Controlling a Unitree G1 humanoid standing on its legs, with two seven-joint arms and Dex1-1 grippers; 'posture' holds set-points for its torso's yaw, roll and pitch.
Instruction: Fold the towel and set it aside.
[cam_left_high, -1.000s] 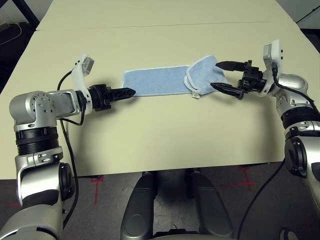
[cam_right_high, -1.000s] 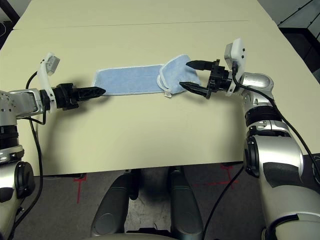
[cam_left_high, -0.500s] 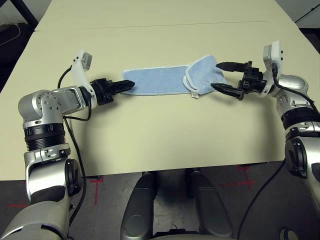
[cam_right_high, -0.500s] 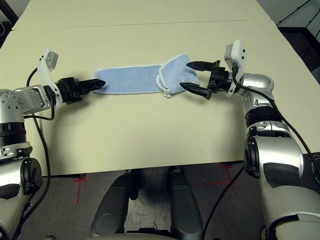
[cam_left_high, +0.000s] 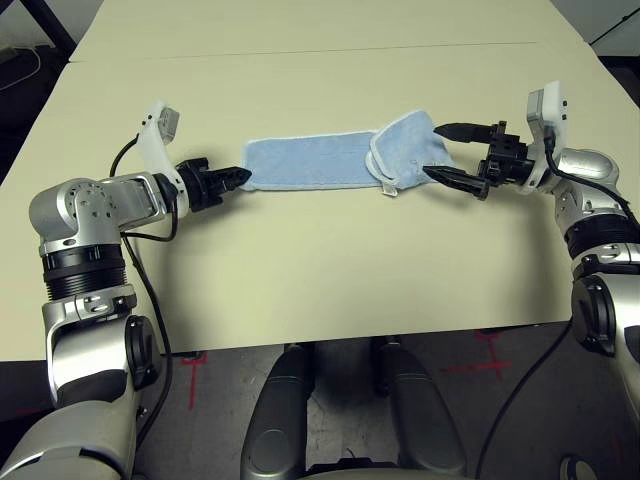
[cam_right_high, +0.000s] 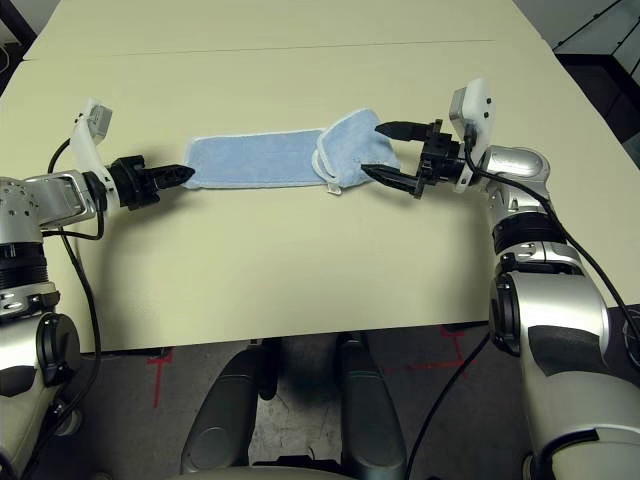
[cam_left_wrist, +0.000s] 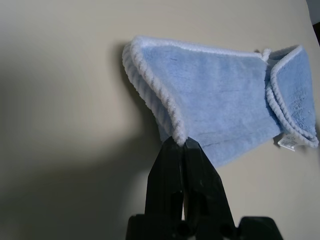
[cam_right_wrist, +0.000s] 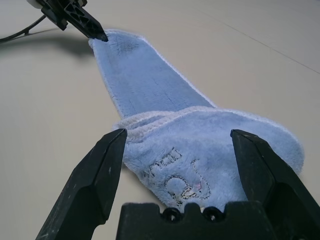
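Note:
The light-blue towel (cam_left_high: 320, 163) lies as a long strip across the table, its right end folded back over itself. My left gripper (cam_left_high: 238, 177) is at the strip's left end. In the left wrist view its fingers (cam_left_wrist: 172, 165) are pressed together on the white edging at the near corner of the towel (cam_left_wrist: 215, 95), which is slightly raised there. My right gripper (cam_left_high: 432, 150) stands open around the folded right end, one finger on each side of it. The right wrist view shows the folded end of the towel (cam_right_wrist: 200, 145) lying between the spread fingers (cam_right_wrist: 100, 165).
The beige table (cam_left_high: 330, 270) stretches well beyond the towel on all sides, with a seam (cam_left_high: 300, 52) across its far part and its front edge (cam_left_high: 350, 338) near my body. Dark floor lies past the table's corners.
My left gripper drew back a little to the left over the towel's left end and went from open to shut on its corner. The right arm and the folded end have not moved.

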